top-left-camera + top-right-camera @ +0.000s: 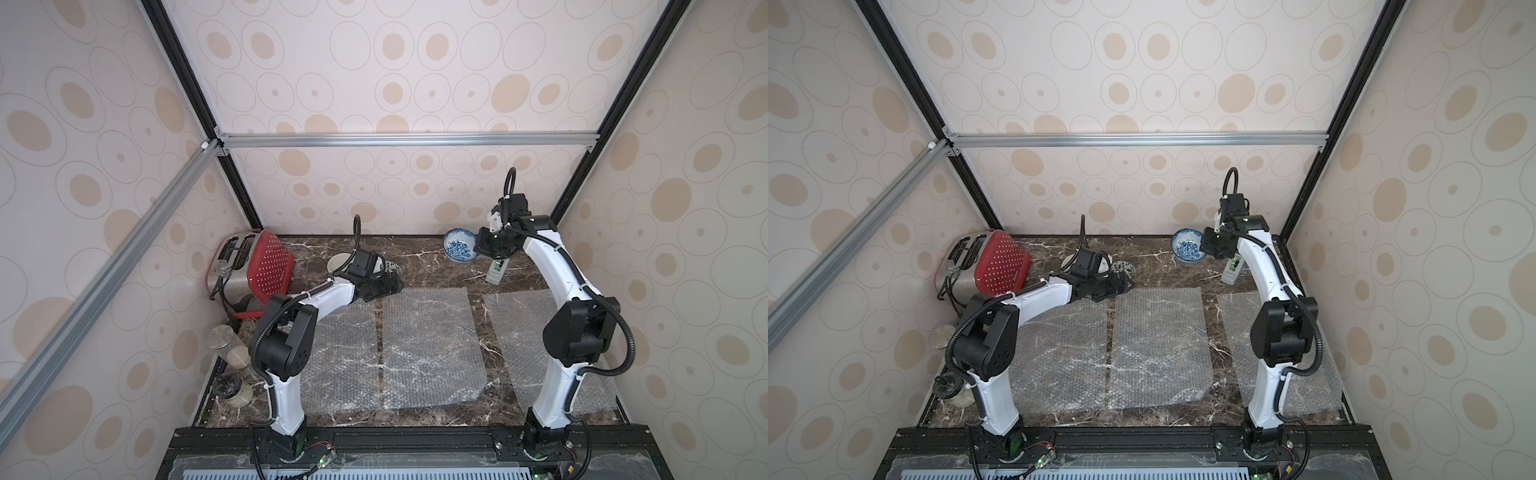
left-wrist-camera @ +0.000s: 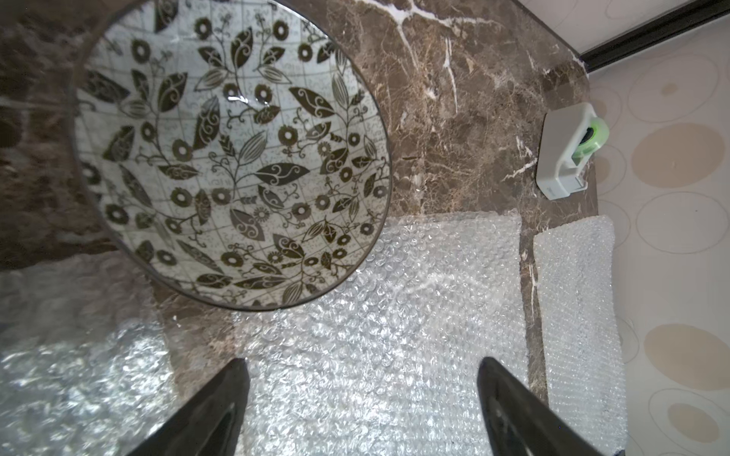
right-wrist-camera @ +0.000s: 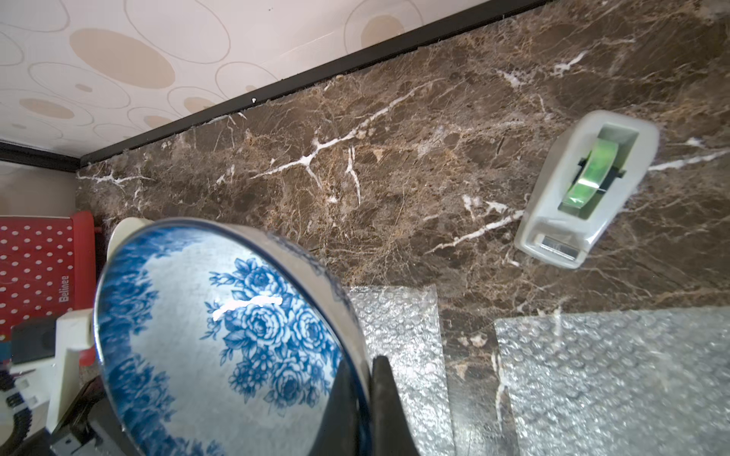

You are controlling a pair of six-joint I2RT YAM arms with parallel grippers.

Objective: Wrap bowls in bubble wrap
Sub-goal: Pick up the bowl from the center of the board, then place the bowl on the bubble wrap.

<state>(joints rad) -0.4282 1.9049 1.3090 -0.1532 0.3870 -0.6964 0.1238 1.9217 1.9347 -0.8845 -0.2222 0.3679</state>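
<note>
Elbow (image 1: 577, 328) bent, right fingers (image 3: 391, 410) on blue bowl (image 3: 221, 323)

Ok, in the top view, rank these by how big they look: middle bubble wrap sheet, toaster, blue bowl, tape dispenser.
1. middle bubble wrap sheet
2. toaster
3. blue bowl, held up nearer the camera, so its margin over the dispenser is unsure
4. tape dispenser, partly hidden
</note>
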